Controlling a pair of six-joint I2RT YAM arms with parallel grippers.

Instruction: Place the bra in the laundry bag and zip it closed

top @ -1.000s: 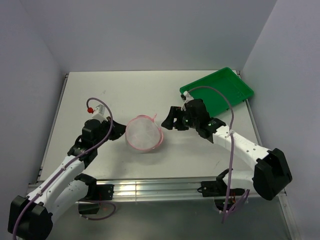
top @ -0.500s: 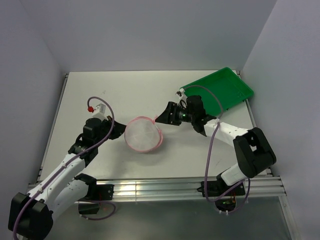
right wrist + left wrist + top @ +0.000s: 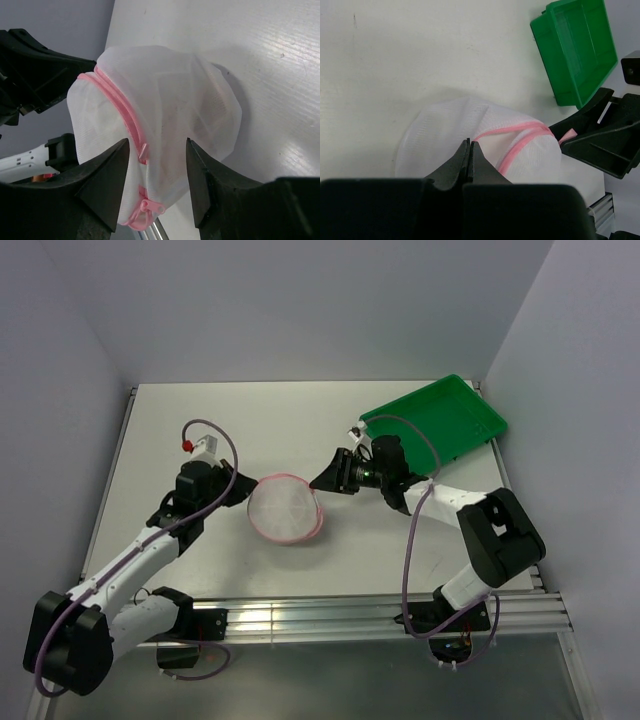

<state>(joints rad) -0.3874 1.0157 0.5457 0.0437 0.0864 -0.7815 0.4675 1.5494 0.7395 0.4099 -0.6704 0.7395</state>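
- The laundry bag [image 3: 285, 510] sits on the tabletop [image 3: 200, 420], well apart from the green tray [image 3: 440, 425], off that tray's near-left corner. No bra can be made out through the mesh.
- The step in hand looks like zipping. The right pincer [image 3: 157, 145] should close on the zipper pull [image 3: 146, 206] alone, not the mesh. It can then draw the pull along the pink zipper [image 3: 120, 110] while the far side anchors the bag.
- The left pincer [image 3: 469, 146], on the bag's side away from the tray, is closed to a hairline and seems to nip the mesh.
- The right pincer, on the tray side, gapes wide and holds nothing.
- The left arm reaches forward with its wrist turned toward the tray. The right arm is raised and bent, pointing away from the tray.
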